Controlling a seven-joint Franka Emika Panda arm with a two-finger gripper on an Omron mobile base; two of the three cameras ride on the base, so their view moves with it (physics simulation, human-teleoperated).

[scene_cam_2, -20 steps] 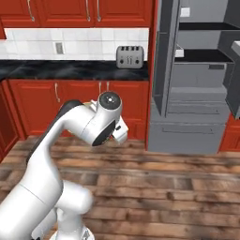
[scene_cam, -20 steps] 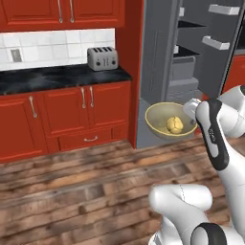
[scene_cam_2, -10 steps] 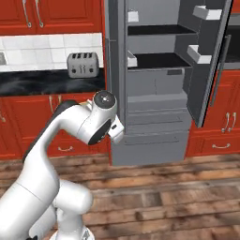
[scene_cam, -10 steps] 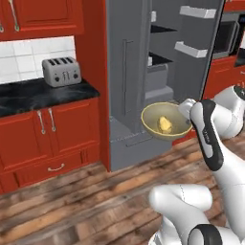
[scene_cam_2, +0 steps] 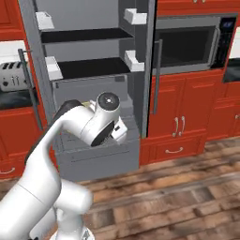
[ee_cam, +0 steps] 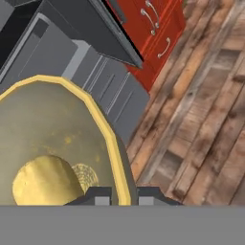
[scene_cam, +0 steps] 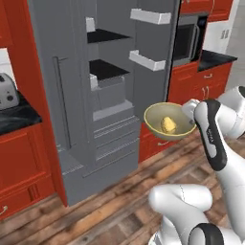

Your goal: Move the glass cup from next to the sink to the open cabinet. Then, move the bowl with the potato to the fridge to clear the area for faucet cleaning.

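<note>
My gripper point(ee_cam: 123, 194) is shut on the rim of the olive-yellow bowl point(scene_cam: 168, 120), one fingertip on each side of the rim. The bowl point(ee_cam: 52, 139) hangs in the air in front of the open grey fridge point(scene_cam: 98, 95), at about the height of its lower drawers. The pale-yellow potato point(scene_cam: 167, 125) lies in the bowl, and in the hand view the potato point(ee_cam: 42, 184) sits low at the left. In the right base view my own arm hides the bowl, and the fridge point(scene_cam_2: 89, 70) stands open with dark shelves behind it.
A built-in microwave point(scene_cam_2: 187, 43) sits right of the fridge, with red cabinets point(scene_cam_2: 180, 115) below it. A toaster point(scene_cam: 7, 98) stands on the dark counter to the left. Wooden floor point(scene_cam_2: 178, 192) lies in front.
The base has turned right, so the whole scene slid left and the open fridge now faces me close up. The bowl stays held in the gripper.
</note>
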